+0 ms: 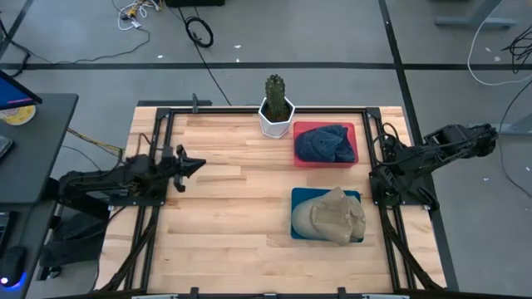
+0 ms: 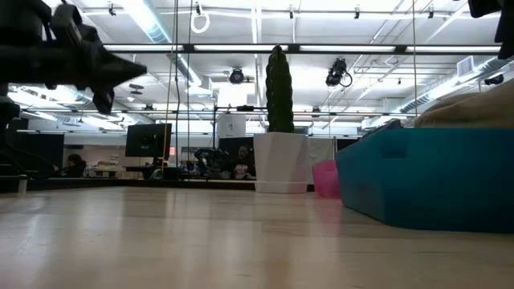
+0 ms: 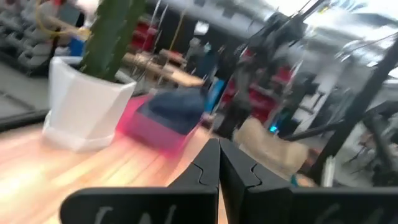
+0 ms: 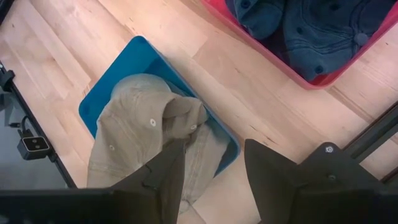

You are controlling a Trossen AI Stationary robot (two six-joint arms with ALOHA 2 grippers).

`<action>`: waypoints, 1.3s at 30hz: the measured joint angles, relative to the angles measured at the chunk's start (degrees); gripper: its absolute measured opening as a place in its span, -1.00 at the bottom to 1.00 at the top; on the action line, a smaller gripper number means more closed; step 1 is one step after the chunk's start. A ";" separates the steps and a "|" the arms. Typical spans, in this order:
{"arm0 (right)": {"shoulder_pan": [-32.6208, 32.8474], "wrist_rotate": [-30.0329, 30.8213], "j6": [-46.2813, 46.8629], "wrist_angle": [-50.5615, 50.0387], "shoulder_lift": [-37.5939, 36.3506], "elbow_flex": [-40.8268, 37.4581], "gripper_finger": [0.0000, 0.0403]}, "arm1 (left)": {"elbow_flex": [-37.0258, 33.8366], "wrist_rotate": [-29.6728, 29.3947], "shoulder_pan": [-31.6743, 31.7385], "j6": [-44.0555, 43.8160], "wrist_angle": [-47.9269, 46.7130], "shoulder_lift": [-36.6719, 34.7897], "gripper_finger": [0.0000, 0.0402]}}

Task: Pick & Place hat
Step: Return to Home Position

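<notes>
A beige hat point(image 1: 334, 215) lies crumpled in a blue tray point(image 1: 296, 214) near the table's right near side; it also shows in the right wrist view point(image 4: 140, 134). A dark blue hat point(image 1: 324, 143) lies in a red tray point(image 1: 298, 158) behind it. My right gripper point(image 4: 214, 163) hovers open above the table's right edge, over the blue tray's corner, touching nothing. My left gripper point(image 1: 196, 167) is shut, raised over the table's left side, pointing toward the trays point(image 3: 219, 163).
A cactus in a white pot point(image 1: 276, 110) stands at the far edge, just left of the red tray. Black frame rails point(image 1: 391, 178) run along the table's sides. Bare wood point(image 1: 233, 208) spreads between the left gripper and the trays.
</notes>
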 joint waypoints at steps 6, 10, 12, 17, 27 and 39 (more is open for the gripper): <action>0.02 0.01 0.06 0.00 0.02 0.00 -0.16 | 0.00 -1.52 0.02 -0.93 -3.75 0.27 -0.99; 0.00 0.00 0.17 0.02 0.04 0.00 -0.16 | 0.00 -1.85 0.02 -0.09 -4.03 0.49 -0.99; 0.00 -0.96 0.18 0.10 0.04 0.00 -0.17 | 0.00 -1.74 0.02 -0.10 -4.18 0.59 -0.99; 0.02 -4.87 -2.42 0.31 -0.12 0.00 -0.47 | 0.02 0.14 0.00 -0.09 -4.19 0.87 -0.99; 0.02 1.80 -7.38 0.35 -7.15 0.00 -0.98 | -0.02 0.13 0.02 -0.09 -3.49 0.85 -0.99; 0.02 5.85 -15.36 13.56 -22.38 -8.42 -0.99 | -0.02 0.22 0.01 -0.06 -3.31 0.85 -0.99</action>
